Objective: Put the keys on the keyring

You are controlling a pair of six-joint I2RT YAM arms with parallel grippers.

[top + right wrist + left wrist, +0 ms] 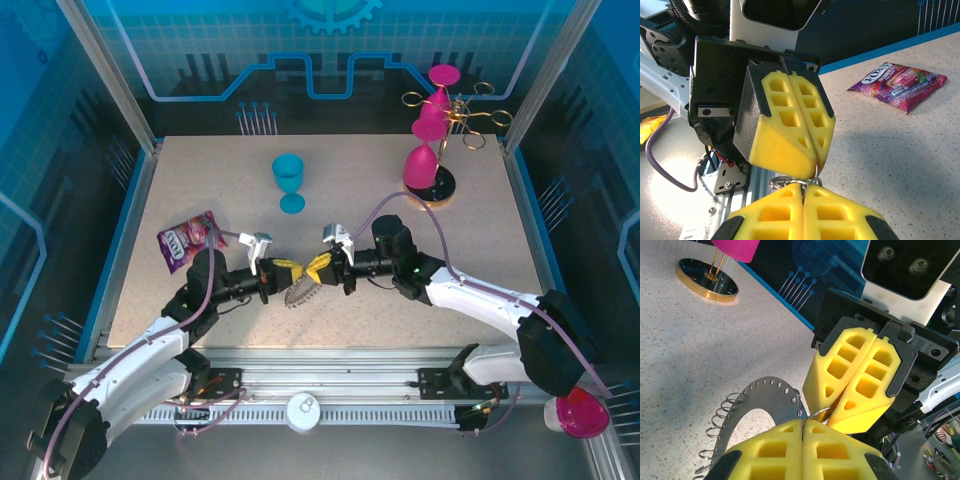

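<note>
My left gripper (291,268) (803,426) and my right gripper (319,267) (803,189) meet tip to tip above the near middle of the table, and both are shut. The keyring (300,296) (765,400), a dark grey curved plate with holes and small wire loops, hangs at the left fingertips. A thin wire ring (821,413) (816,176) runs from the left pads into the right pads. Beside it, more wire loops (782,181) show. The rest of the keys is hidden by the yellow fingers (790,130).
A blue goblet (289,180) stands upright behind the grippers. A purple sweets packet (186,240) (897,85) lies at the left. A gold rack (455,115) with pink goblets (422,165) stands at the back right on its round base (707,280). Another pink goblet (582,415) lies off the table's near right corner.
</note>
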